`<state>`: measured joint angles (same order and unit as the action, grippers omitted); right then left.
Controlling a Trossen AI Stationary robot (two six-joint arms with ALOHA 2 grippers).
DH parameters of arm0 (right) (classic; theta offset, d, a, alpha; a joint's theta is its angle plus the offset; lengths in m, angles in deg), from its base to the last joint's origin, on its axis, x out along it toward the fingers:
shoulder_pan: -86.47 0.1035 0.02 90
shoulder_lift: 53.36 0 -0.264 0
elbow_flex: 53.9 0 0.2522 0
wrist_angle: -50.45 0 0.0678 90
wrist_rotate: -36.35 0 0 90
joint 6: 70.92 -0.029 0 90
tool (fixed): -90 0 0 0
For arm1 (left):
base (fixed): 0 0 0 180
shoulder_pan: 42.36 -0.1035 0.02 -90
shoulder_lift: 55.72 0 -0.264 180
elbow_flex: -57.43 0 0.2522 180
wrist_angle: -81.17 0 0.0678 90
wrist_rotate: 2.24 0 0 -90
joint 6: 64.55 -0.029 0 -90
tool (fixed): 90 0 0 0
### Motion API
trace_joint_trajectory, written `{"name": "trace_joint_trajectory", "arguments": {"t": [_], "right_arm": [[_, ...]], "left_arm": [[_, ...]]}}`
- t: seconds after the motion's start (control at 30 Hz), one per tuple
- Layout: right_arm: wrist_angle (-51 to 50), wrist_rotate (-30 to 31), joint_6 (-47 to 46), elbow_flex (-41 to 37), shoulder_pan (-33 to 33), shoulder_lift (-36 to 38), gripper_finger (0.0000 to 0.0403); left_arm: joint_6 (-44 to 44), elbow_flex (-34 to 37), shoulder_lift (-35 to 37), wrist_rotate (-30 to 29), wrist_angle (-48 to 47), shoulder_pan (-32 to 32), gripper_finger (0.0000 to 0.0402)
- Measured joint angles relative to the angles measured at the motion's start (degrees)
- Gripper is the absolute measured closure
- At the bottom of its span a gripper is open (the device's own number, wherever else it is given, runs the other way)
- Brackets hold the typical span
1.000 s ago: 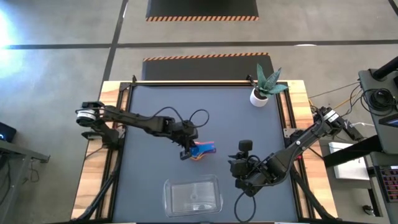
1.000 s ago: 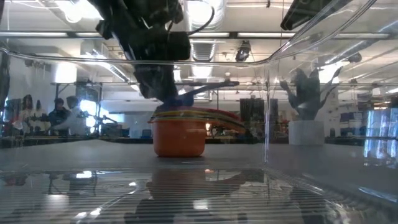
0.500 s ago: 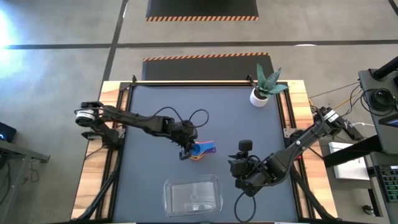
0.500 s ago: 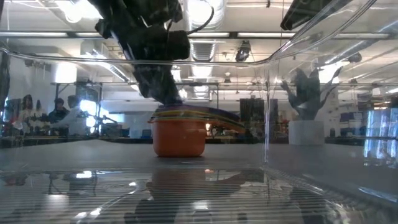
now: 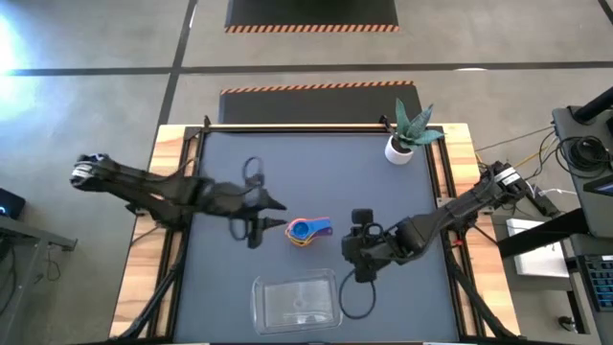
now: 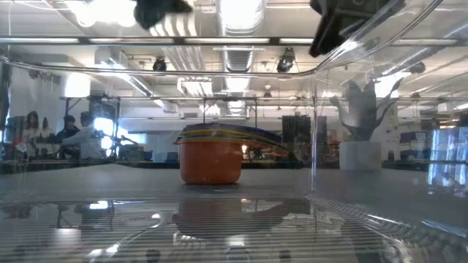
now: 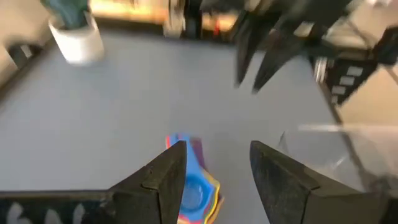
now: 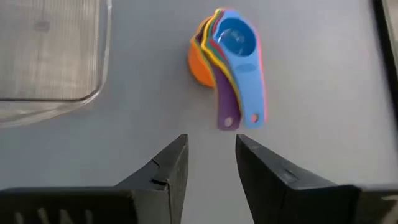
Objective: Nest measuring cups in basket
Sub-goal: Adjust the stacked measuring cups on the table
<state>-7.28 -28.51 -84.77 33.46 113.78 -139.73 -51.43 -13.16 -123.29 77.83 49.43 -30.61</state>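
The measuring cups [image 5: 308,232] stand nested in one stack on the dark mat, the orange one at the bottom [image 6: 210,164] and the blue one on top [image 8: 236,38], with their handles fanned out. My left gripper [image 5: 271,222] is open and hangs to the stack's left, above the mat; the stack shows ahead of it in its wrist view [image 7: 193,186]. My right gripper [image 5: 351,251] is open to the stack's right, pointing at it. The clear basket [image 5: 297,302] sits empty near the front edge.
A white plant pot [image 5: 400,149] stands at the far right corner of the mat. The basket's clear wall [image 6: 314,109] fills the low view. Bare mat lies between the stack and the basket [image 8: 50,50]. People show in the room behind.
My left gripper has drawn away from the stack toward the table's left edge and risen out of the low view. The blue cup, tilted above the stack at first, now lies flat in it. My right gripper has moved toward the stack, left and farther.
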Motion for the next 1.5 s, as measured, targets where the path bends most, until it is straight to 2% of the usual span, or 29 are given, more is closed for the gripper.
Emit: {"name": "trace_joint_trajectory", "arguments": {"t": [0.13,0.27,0.37,0.5,0.6,0.7,0.8,0.97,1.23,1.5], "right_arm": [[3.48,-0.13,4.87,0.0,-1.95,0.0,0.0253],[6.26,-1.53,3.93,0.0,-3.78,0.0,0.0205],[6.21,-2.97,2.65,0.0,-4.82,0.0,0.0162],[7.03,-3.3,1.89,0.0,-6.58,-0.16,0.0111],[7.26,-5.18,2.62,0.0,-8.73,-0.17,0.0082],[7.88,-10.61,3.9,0.0,-11.47,-0.19,0.0065],[9.56,-16.41,5.48,0.0,-14.33,-0.2,0.0059],[13.32,-22.81,9.26,0.0,-18.64,-1.33,0.0058],[15.96,-30.98,12.22,0.0,-23.75,-8.61,0.0058],[15.97,-33.97,14.65,0.0,-24.99,-13.2,0.0058]], "left_arm": [[-1.74,1.7,4.31,-11.53,3.3,8.41,0.0242],[-6.85,6.59,7.87,-23.13,11.1,18.23,0.0242],[-8.44,11.94,11.19,-28.89,18.56,24.13,0.0242],[-12.08,20.5,15.89,-31.89,27.75,28.08,0.0242],[-12.57,24.64,21.18,-32.62,30.64,28.05,0.0243],[-12.53,26.43,27.09,-30.64,28.9,27.95,0.025],[-13.15,25.84,33.75,-28.13,24.96,27.94,0.0262],[-12.77,23.19,42.79,-28.11,15.85,27.89,0.0284],[-12.67,25.93,50.72,-25.03,11.9,27.89,0.0311],[-12.19,30.61,58.74,-23.83,9.46,27.89,0.0324]]}}
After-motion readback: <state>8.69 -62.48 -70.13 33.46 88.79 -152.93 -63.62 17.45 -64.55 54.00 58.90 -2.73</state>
